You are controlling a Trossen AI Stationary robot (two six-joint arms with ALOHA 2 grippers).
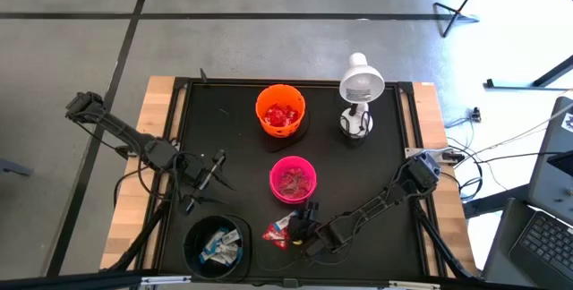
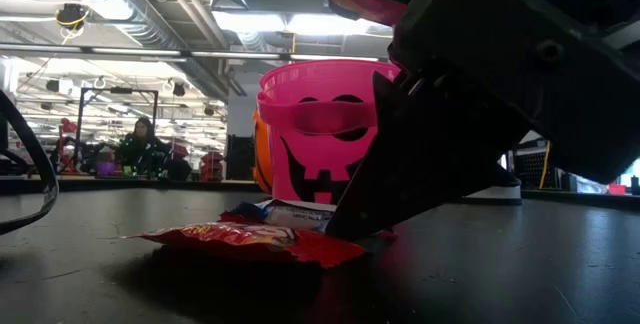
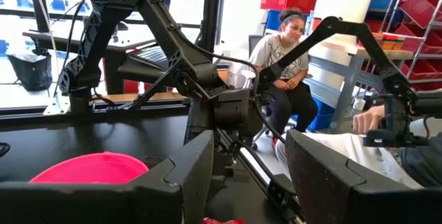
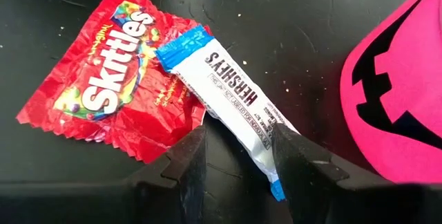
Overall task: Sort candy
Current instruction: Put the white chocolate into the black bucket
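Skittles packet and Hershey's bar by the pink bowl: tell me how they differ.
The Skittles packet is red, wide and crinkled; the Hershey's bar is white with blue ends, long and narrow. The packet lies flat on the black table; the bar lies across the packet's edge. The bar's near end sits between the right gripper fingers; the packet lies beside them. Both are wrapped sweets outside the bowls.

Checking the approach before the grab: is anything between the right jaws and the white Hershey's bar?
Nothing visible. The right gripper stands with open jaws straddling the near end of the white, blue-edged Hershey's bar. The bar lies partly on top of the red Skittles packet, not under it; the pink pumpkin-face bucket sits off to the side.
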